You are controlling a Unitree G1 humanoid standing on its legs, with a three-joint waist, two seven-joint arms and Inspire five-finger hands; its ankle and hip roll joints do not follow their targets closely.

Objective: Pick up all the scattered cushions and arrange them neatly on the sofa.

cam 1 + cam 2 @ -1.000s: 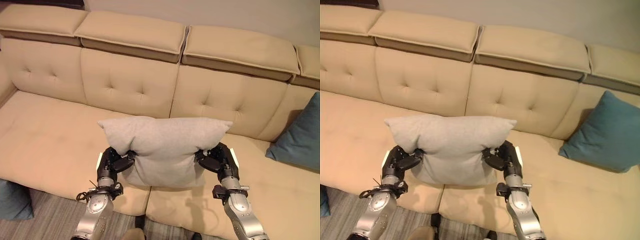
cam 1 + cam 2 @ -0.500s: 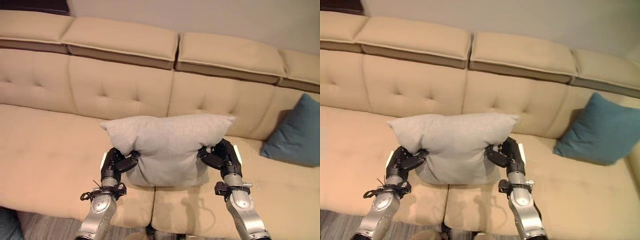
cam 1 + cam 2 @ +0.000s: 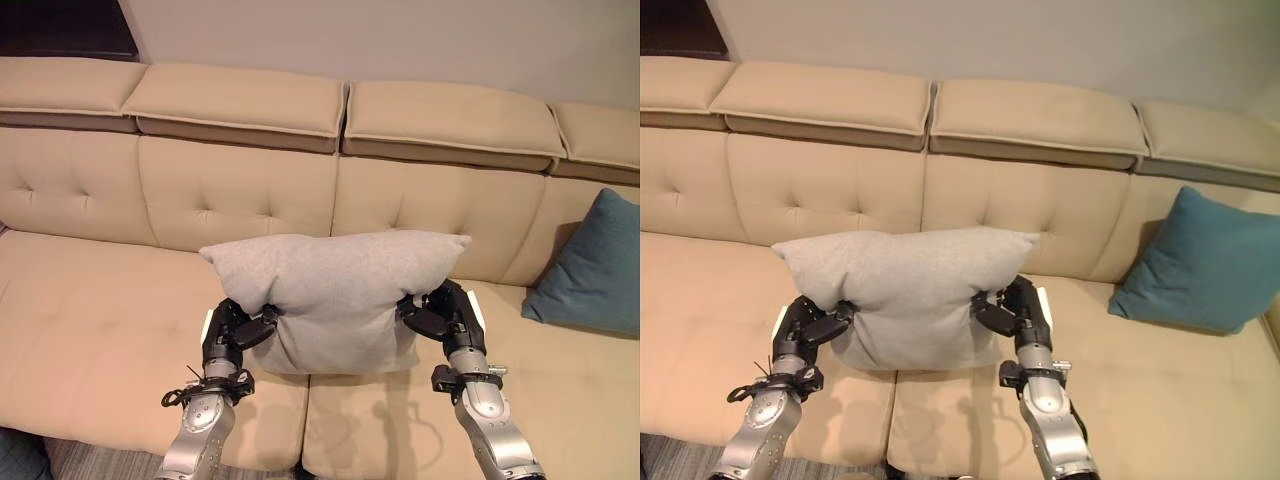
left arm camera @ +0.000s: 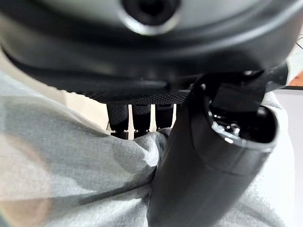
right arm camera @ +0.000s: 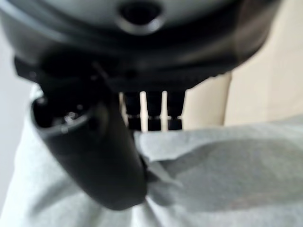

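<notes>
A grey cushion (image 3: 335, 300) of soft, finely woven cloth is hanging in the air over the seat of a tan sofa (image 3: 90, 310), held upright between the two hands. Its top corners are poking out at ten and two o'clock, while its sides are bunching inward where the hands are gripping it.

The left hand (image 3: 232, 332) is pinching the cushion's side at eight o'clock, and the right hand (image 3: 440, 312) is pinching the opposite side at four o'clock. In the left wrist view, the thumb is pressing a fold of grey cloth against the ribbed dark fingers (image 4: 137, 116); the right wrist view is showing the same clamp, thumb against fingers (image 5: 151, 111), with the cloth creasing deeply (the weave is plain to see here, not from the head).

The sofa is smooth, leather-like, with button-tufted back panels and flat padded headrests along the top. A teal cushion (image 3: 1195, 265), square and plump, is leaning against the sofa's back at three o'clock, well apart from the grey one. At seven o'clock, a dark blue-grey corner (image 3: 20, 458) is peeking out by the sofa's front; I cannot tell what it is.

No writing is legible anywhere.
</notes>
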